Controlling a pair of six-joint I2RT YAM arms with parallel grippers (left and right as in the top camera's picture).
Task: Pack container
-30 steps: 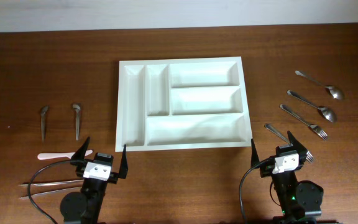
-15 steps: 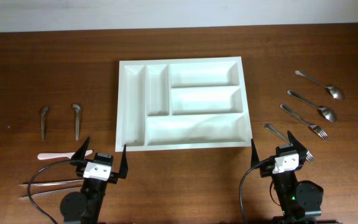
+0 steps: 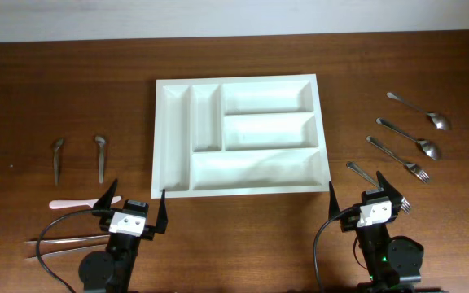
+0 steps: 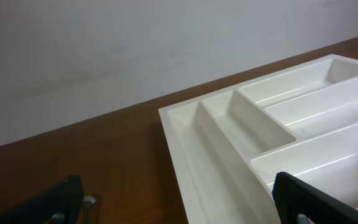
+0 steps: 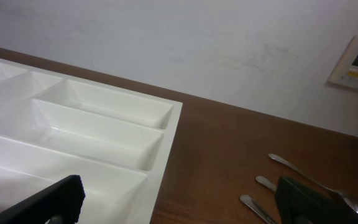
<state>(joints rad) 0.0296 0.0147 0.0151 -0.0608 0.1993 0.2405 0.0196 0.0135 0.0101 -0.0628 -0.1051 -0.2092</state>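
The container (image 3: pixel 255 169), a white cutlery tray with empty compartments, lies in the middle of the brown table. My left gripper (image 3: pixel 137 194) stands open just in front of its front left corner, with nothing between the fingers. At the front right corner my right gripper (image 3: pixel 358 187) is also open and empty. The left wrist view shows the container (image 4: pixel 241 124) ahead to the right of the left gripper (image 4: pixel 179 205). In the right wrist view the container (image 5: pixel 98 124) fills the left side, ahead of the right gripper (image 5: pixel 179 202).
Several metal spoons and forks (image 3: pixel 409 138) lie right of the tray, and one fork (image 3: pixel 363 173) runs under my right gripper. On the left lie two small spoons (image 3: pixel 101 157), a pink utensil (image 3: pixel 80 203) and long metal sticks (image 3: pixel 63 242). A wall rises behind the table.
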